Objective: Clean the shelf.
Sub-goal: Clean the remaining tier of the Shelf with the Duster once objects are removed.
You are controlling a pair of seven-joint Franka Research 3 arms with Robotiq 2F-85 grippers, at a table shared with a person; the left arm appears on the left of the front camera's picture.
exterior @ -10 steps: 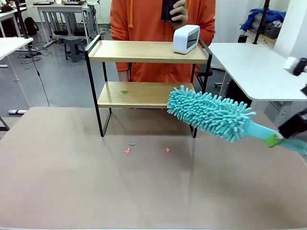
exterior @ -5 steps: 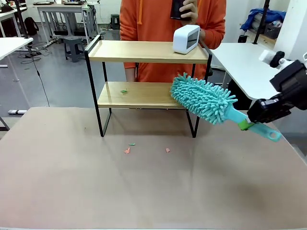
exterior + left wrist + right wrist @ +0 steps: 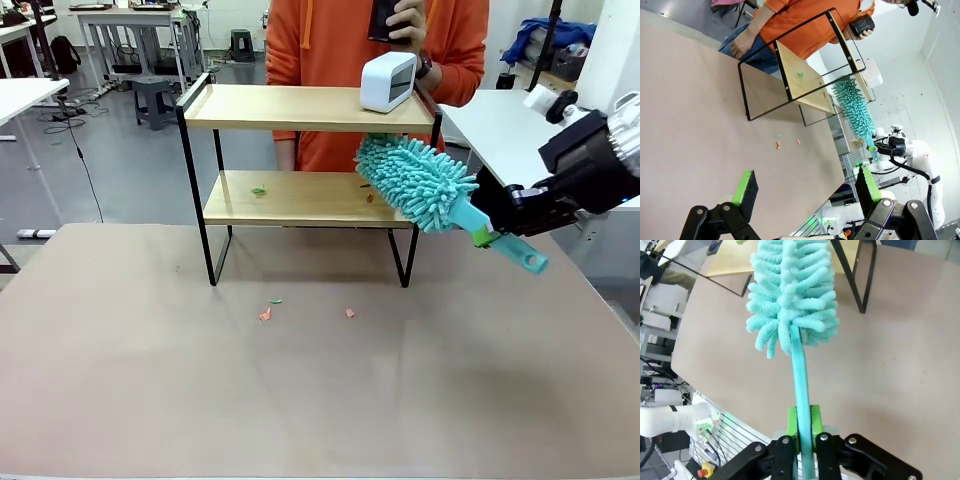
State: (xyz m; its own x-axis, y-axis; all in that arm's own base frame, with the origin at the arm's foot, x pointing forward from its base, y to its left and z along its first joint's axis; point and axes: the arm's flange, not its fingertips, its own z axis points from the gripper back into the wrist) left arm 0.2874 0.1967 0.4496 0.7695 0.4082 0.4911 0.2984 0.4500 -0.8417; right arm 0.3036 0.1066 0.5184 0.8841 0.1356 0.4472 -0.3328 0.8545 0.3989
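1. Left gripper (image 3: 805,184) was seen by the table's (image 3: 150,400) near edge, jaws spread wide, nothing between the green pads.
2. Three small scraps (image 3: 265,314) were noted mid-table, in front of the shelf (image 3: 300,108) and apart from its legs.
3. Right gripper (image 3: 803,426) was clamped on the duster (image 3: 415,182), low on its teal handle (image 3: 799,375), near the table's far right corner. The handle's end was left sticking out behind the pads.
4. Duster was judged light. The fluffy head looked soft and yielding, the handle stiff and probably slick, so a firm pinch on the handle is suited.
5. Shelf was placed at the table's far edge, about mid-width. It was judged light and stiff, and likely to slide or tip on its thin legs if shoved. It is best steadied by a black leg or end rail.
6. Duster head was poked in at the shelf's right end, between the two boards. Contact with the lower board (image 3: 300,205) could not be told.
7. Top board (image 3: 260,100): a white device (image 3: 388,80) was set at its right end.
8. Lower board: a green scrap (image 3: 259,190) was left in its left half, an orange bit (image 3: 369,198) just beside the duster head.
9. A person (image 3: 340,50) in orange was seen behind the shelf, a dark object (image 3: 385,18) held in one hand.
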